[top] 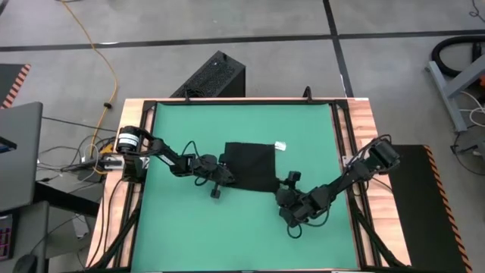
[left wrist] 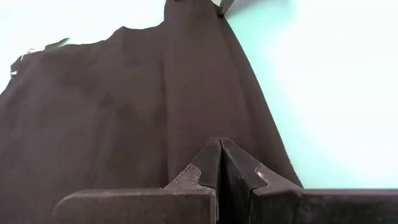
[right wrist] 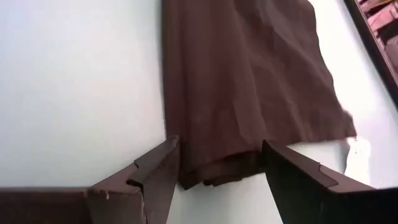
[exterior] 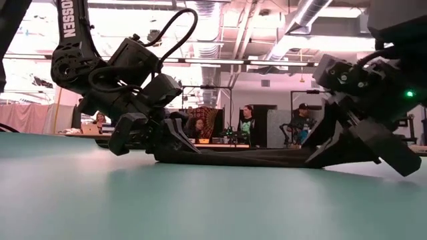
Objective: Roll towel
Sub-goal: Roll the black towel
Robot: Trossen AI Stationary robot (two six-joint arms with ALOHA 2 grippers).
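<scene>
1. Towel: black soft cloth, roughly square, lying flat on the green mat about mid-table, slightly toward the far side. Small white tag at its far right corner.
2. Left gripper sits at the towel's left edge, low on the mat. Fingers clenched tight together, tips pressed on the cloth; a lengthwise fold ridge runs away from them. Cannot tell whether any cloth is pinched between.
3. Right gripper is at the towel's near right corner. Fingers spread wide, released, straddling the cloth's corner edge without closing on it.
4. Corner under the right gripper looks doubled, layered edges showing.
5. Open room: wide bare mat on the near side and to the left of the towel; a narrower strip on the far side.
6. Mat is smooth and matte; wooden table border around it, dark rails along the sides.
7. Low view: towel lies thin and flat between both grippers; people sit at desks in the room behind.
</scene>
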